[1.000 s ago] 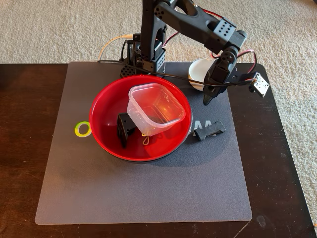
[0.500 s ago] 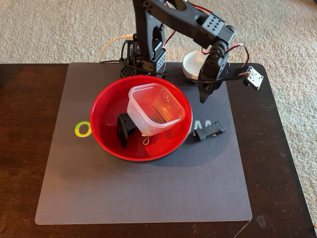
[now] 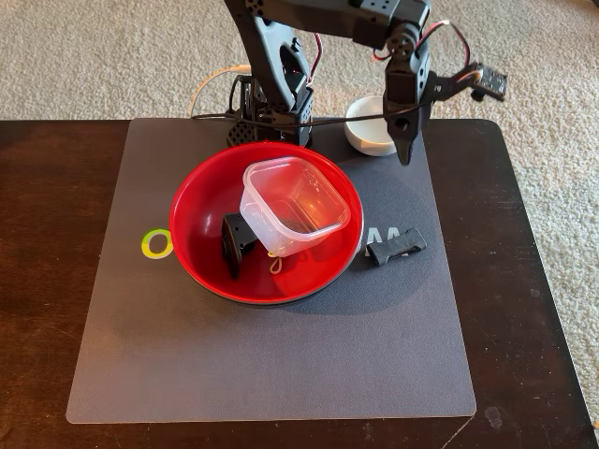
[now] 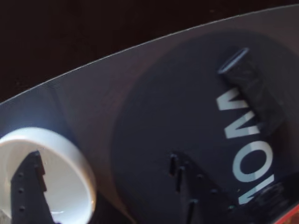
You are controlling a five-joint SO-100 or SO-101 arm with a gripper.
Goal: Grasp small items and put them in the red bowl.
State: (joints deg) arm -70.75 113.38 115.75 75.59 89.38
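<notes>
The large red bowl (image 3: pixel 201 201) sits mid-mat and holds the clear square tub (image 3: pixel 295 201), the black angular bracket (image 3: pixel 236 243) and a bit of the yellow clip (image 3: pixel 276 263). The short black ribbed piece (image 3: pixel 395 246) lies on the mat right of the bowl and also shows in the wrist view (image 4: pixel 252 88). The small white dish (image 3: pixel 365 131) stands at the mat's far edge. My gripper (image 3: pixel 404 154) points down at the dish's right side. In the wrist view the gripper (image 4: pixel 103 158) is open and empty, one finger (image 4: pixel 30 186) over the dish (image 4: pixel 70 154) and the other outside it.
A grey mat (image 3: pixel 271 365) with printed letters and a yellow-green ring covers the dark wooden table (image 3: pixel 47 281). The arm's base (image 3: pixel 271 117) and cables stand at the mat's far edge, left of the dish. Carpet lies beyond the table. The bowl's rim (image 4: pixel 292 219) shows at the wrist view's corner.
</notes>
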